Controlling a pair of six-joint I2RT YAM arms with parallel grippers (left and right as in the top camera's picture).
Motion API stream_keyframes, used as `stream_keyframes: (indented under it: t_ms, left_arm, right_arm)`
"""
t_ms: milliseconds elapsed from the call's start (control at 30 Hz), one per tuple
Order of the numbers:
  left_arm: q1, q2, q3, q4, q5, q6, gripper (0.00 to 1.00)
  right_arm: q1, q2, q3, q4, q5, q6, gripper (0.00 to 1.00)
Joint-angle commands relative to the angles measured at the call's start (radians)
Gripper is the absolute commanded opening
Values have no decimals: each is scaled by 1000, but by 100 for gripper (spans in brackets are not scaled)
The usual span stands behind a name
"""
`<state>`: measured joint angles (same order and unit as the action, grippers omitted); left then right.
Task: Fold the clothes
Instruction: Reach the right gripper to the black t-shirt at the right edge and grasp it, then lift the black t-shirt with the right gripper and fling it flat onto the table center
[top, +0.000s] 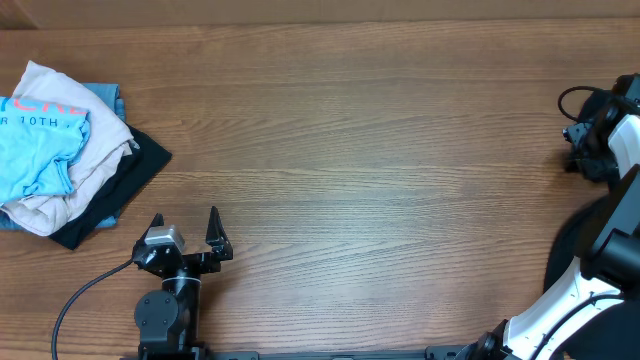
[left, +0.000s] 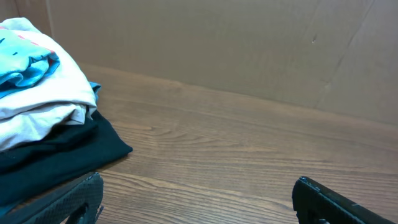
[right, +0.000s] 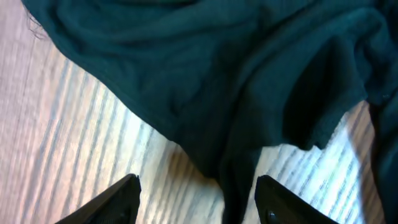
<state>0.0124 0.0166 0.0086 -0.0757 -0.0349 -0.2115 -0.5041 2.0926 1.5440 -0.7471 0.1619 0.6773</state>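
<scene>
Black T-shirt fabric (right: 205, 74) fills the top of the right wrist view, rumpled on the wood. One fold (right: 239, 186) trails down between the fingers of my right gripper (right: 197, 180). The jaws stand open and do not pinch it. In the overhead view the right arm (top: 610, 150) is at the table's right edge, and its fingers cannot be made out there. My left gripper (top: 185, 217) is near the front left, wide open over bare wood (left: 198, 180) with nothing between its fingers.
A pile at the far left holds a light blue shirt (top: 35, 145) with pink lettering, a cream-white garment (top: 95, 150) and a black garment (top: 120, 195) underneath. The pile's black edge (left: 68, 152) lies just left of my left gripper. A cardboard wall (left: 249, 50) backs the table.
</scene>
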Motion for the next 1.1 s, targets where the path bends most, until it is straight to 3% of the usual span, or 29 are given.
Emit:
stream_keyframes:
  t_ms: [0, 167, 400, 633, 800, 967, 1067]
  left_arm:
    - [-7, -8, -4, 3, -9, -21, 100]
    - [-7, -8, -4, 3, -10, -21, 100]
    - [-7, -8, -4, 3, -9, -21, 100]
    - [-7, -8, -4, 3, -9, -21, 100]
    - [-7, -8, -4, 3, -9, -21, 100]
    - [-7, -8, -4, 3, -9, -21, 100]
    - [-7, -8, -4, 3, -10, -21, 100]
  right_arm:
    - [-4, 10, -37, 39, 20, 8, 62]
    - [-4, 10, -52, 54, 20, 8, 45]
    - [-4, 11, -53, 35, 20, 8, 49]
    - [-4, 11, -53, 5, 21, 8, 43]
    - [-4, 11, -53, 5, 28, 8, 20]
    - [-4, 11, -53, -3, 51, 8, 5]
    - [-4, 11, -53, -10, 69, 8, 4]
